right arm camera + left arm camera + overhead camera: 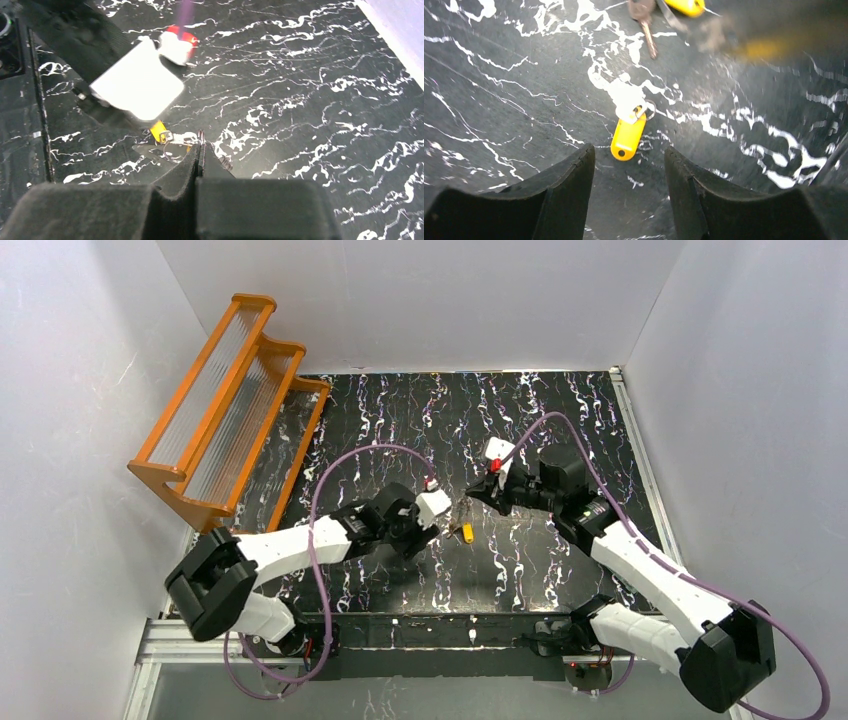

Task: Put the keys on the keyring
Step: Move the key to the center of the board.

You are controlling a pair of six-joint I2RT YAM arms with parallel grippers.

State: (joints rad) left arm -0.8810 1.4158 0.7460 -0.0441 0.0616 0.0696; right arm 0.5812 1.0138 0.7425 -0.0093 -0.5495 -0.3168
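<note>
A small yellow key tag lies flat on the black marbled table (499, 100), with a little metal ring at its far end. My left gripper (628, 150) hovers open just short of it, a finger on each side and nothing between them. From above, that tag (466, 532) lies between the left gripper (440, 528) and the right gripper (472, 493). A key (647, 30) and another yellow piece (686, 6) lie further off. My right gripper (201, 147) is shut, pinching a thin wire loop, the keyring (166, 150), beside the yellow tag (159, 131).
An orange rack with ribbed clear panels (225, 410) stands at the back left. White walls close in the table on three sides. The left wrist's white camera block (137, 87) hangs close in front of the right gripper.
</note>
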